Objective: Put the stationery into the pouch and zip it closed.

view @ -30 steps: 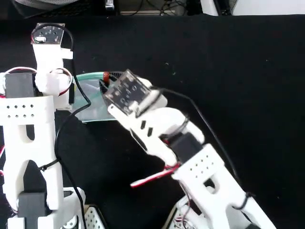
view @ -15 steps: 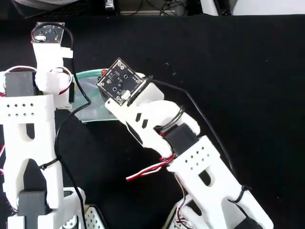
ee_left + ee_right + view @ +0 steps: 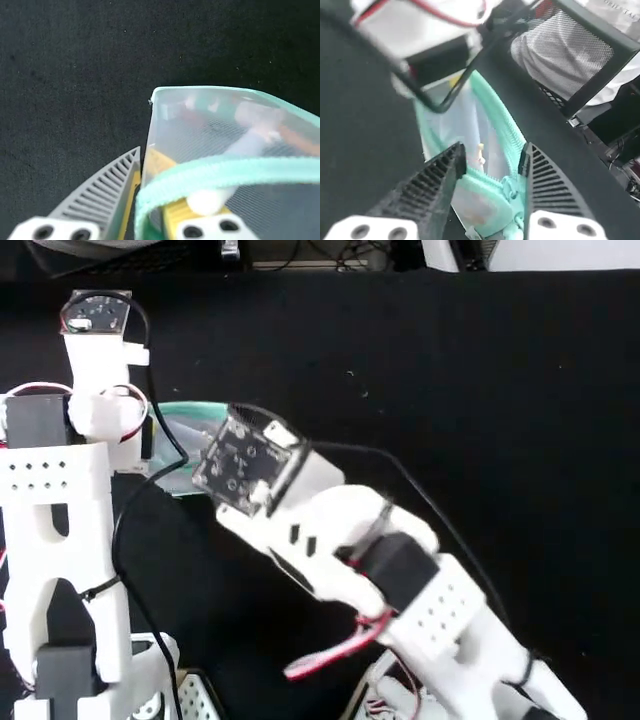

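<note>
The translucent, mesh-walled pouch with its mint-green fabric zipper band lay on the matte black table. Through its wall I could make out the stationery: a white cylindrical piece and blurred reddish shapes, so I judged the loading done. The zipping looked unfinished, since the two toothed bands parted beyond the small green zipper slider. At one end of the pouch my left gripper was clamped on the corner, its ribbed grey finger against the wall. Over the pouch's zipper, my right gripper held its ribbed black fingers apart, straddling the band near the slider.
</note>
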{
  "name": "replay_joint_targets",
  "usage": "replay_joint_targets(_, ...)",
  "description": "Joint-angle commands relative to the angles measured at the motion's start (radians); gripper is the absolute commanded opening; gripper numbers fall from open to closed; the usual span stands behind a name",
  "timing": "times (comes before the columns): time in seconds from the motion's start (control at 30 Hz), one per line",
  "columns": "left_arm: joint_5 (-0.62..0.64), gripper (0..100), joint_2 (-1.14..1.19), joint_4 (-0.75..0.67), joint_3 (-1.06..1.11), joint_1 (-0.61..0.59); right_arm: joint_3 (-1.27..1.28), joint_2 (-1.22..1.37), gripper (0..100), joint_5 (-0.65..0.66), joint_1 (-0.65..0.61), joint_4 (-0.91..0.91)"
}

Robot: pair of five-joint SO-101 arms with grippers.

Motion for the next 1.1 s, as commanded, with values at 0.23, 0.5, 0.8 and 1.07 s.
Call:
replay_joint_targets(0.23, -0.008, 3, 0.006, -0.002, -0.013, -0.025, 0.035, -0.133, 20.5, 0.011, 0.196, 0.044)
replay_joint_targets(0.5, -0.008, 3, 0.000, 0.000, -0.065, -0.024, 0.171, -0.133, 30.7, 0.046, 0.180, 0.021)
replay_joint_targets(0.8, -0.008, 3, 0.006, 0.000, -0.068, 0.045, 0.246, -0.062, 29.0, 0.048, 0.074, -0.089)
replay_joint_targets(1.07, -0.008, 3, 0.008, -0.031, -0.061, 0.044, 0.245, -0.039, 29.0, 0.106, -0.028, -0.023)
